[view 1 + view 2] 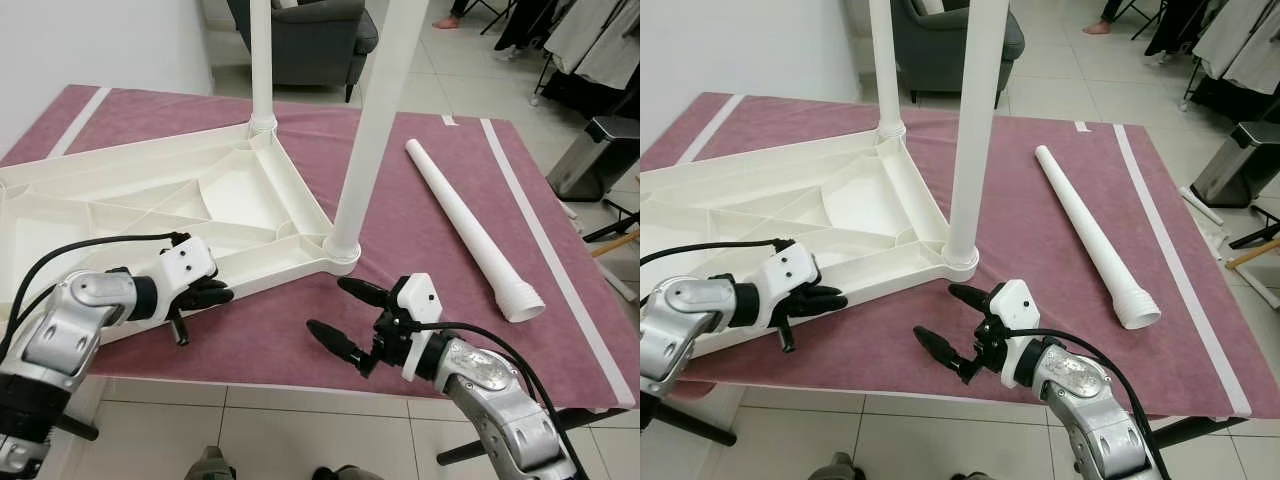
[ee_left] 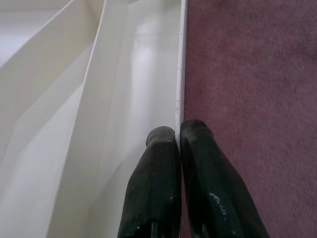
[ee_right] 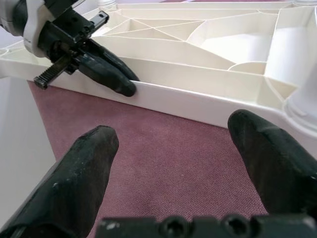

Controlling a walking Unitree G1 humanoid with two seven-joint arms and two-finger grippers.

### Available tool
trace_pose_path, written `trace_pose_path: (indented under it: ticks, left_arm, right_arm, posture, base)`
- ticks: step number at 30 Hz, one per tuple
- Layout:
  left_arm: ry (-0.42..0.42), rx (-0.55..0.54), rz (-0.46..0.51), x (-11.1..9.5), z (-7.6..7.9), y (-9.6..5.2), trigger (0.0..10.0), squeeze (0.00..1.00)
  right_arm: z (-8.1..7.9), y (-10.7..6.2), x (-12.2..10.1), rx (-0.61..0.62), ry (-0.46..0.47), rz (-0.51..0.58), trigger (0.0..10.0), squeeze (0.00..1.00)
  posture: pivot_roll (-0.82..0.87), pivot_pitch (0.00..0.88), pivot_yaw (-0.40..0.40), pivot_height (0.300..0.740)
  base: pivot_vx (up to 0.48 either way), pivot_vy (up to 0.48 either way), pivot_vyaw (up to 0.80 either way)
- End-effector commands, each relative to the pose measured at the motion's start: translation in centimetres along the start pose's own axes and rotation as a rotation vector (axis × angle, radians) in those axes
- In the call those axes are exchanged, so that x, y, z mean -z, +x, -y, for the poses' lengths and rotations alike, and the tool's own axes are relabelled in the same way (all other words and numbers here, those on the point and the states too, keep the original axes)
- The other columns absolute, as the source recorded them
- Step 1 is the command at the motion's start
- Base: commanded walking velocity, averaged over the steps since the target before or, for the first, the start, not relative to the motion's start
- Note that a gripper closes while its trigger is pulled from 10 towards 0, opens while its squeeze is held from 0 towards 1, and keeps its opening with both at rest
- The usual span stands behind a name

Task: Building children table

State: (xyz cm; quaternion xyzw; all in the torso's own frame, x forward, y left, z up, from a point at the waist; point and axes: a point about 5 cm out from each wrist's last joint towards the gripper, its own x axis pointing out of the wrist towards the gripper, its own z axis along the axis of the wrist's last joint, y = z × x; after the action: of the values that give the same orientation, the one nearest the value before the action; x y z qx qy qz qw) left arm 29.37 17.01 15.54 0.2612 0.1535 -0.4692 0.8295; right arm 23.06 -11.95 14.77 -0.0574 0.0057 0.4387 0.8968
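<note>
Tabletop [image 1: 170,195], white ribbed plastic, underside up on mauve cloth [image 1: 420,250]; two legs [image 1: 375,120] stand upright in its corner sockets. Loose leg [image 1: 470,230] lies flat on the cloth, to the right and well apart. Left gripper [image 1: 222,293], fingers [image 2: 153,188] closed on the tabletop's near edge. Right gripper [image 1: 338,312], fingers spread wide, near the fitted corner, holding nothing.

In front of me the upturned tabletop [image 1: 150,200] lies on the cloth-covered table [image 1: 420,250], two legs [image 1: 375,130] standing up from its right-hand corners. A loose leg [image 1: 468,232] lies to its right. My left gripper [image 1: 212,295] grips the near rim; my right gripper [image 1: 345,315] hovers below the near corner. An armchair [image 1: 310,40] sits behind.
</note>
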Motion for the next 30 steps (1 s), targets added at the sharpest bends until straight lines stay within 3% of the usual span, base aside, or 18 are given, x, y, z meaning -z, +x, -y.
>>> trace_pose_path:
  ticks: [1, 2, 3, 4, 10, 13, 15, 17, 21, 23, 24, 26, 30]
  left_arm:
    - [0.014, -0.061, 0.053, -1.7, -1.0, -0.3, 4.1, 0.00]
    - [0.039, -0.057, 0.093, -3.2, -1.3, -0.2, 3.2, 0.00]
    - [0.039, -0.057, 0.093, -3.2, -1.3, -0.2, 3.2, 0.00]
    - [0.063, -0.051, 0.120, -4.2, -1.4, -0.3, 0.0, 0.00]
    - [0.111, -0.024, 0.158, -6.2, -1.2, 0.0, 0.0, 0.00]
    - [0.093, -0.056, 0.171, -7.5, -1.7, 1.8, 0.0, 0.00]
    - [0.093, -0.056, 0.171, -7.5, -1.7, 1.8, 0.0, 0.00]
    - [0.050, -0.101, 0.173, -8.5, -2.5, 3.7, 0.0, 0.00]
    - [0.009, -0.133, 0.167, -9.2, -2.9, 5.2, 0.0, 0.00]
    - [-0.056, -0.169, 0.168, -10.2, -3.3, 7.3, 0.0, 0.00]
    - [-0.056, -0.169, 0.168, -10.2, -3.3, 7.3, 0.0, 0.00]
    - [-0.119, -0.220, 0.156, -11.2, -3.6, 9.3, 0.0, 0.00]
    - [-0.152, -0.273, 0.144, -12.2, -3.9, 10.5, 0.0, 0.00]
  right_arm:
    - [-0.1, 0.0, 0.2, -0.002, -0.004, -0.015, 10.0, 0.00]
    - [-0.2, 0.1, 0.5, -0.004, -0.021, -0.029, 10.0, 0.00]
    - [-0.2, 0.1, 0.5, -0.004, -0.021, -0.029, 10.0, 0.00]
    - [-0.4, 0.1, 0.7, -0.006, -0.033, -0.042, 10.0, 0.00]
    - [-0.7, 0.2, 1.0, -0.004, -0.032, -0.049, 10.0, 0.00]
    - [-0.7, 0.5, 1.0, -0.001, -0.025, -0.042, 10.0, 0.00]
    - [-0.7, 0.5, 1.0, -0.001, -0.025, -0.042, 10.0, 0.00]
    - [-0.7, 0.8, 0.9, -0.001, -0.025, -0.038, 10.0, 0.00]
    - [-0.7, 0.9, 0.9, 0.001, -0.027, -0.037, 10.0, 0.00]
    - [-0.7, 0.9, 1.1, 0.007, -0.028, -0.040, 10.0, 0.00]
    - [-0.7, 0.9, 1.1, 0.007, -0.028, -0.040, 10.0, 0.00]
    - [-0.9, 1.1, 1.2, 0.007, -0.025, -0.042, 10.0, 0.00]
    - [-0.9, 1.4, 1.2, 0.007, -0.025, -0.039, 10.0, 0.00]
  posture:
    - [0.12, 0.133, -0.004, 0.740]
    - [0.11, 0.133, 0.000, 0.740]
    - [0.11, 0.133, 0.000, 0.740]
    - [0.11, 0.133, 0.001, 0.740]
    - [0.12, 0.131, 0.009, 0.740]
    - [0.13, 0.131, 0.009, 0.740]
    - [0.13, 0.131, 0.009, 0.740]
    - [0.13, 0.131, 0.010, 0.740]
    - [0.13, 0.138, 0.012, 0.740]
    - [0.14, 0.141, 0.010, 0.740]
    - [0.14, 0.141, 0.010, 0.740]
    - [0.14, 0.143, 0.011, 0.740]
    - [0.13, 0.147, 0.016, 0.740]
  base:
    - [0.000, 0.000, 0.00]
    - [0.000, 0.000, 0.00]
    - [0.000, 0.000, 0.00]
    - [0.000, 0.000, 0.00]
    - [0.000, 0.000, 0.00]
    - [0.000, 0.000, 0.00]
    - [0.000, 0.000, 0.00]
    - [0.000, 0.000, 0.00]
    - [0.000, 0.000, 0.00]
    - [0.000, 0.000, 0.00]
    - [0.000, 0.000, 0.00]
    - [0.000, 0.000, 0.00]
    - [0.000, 0.000, 0.00]
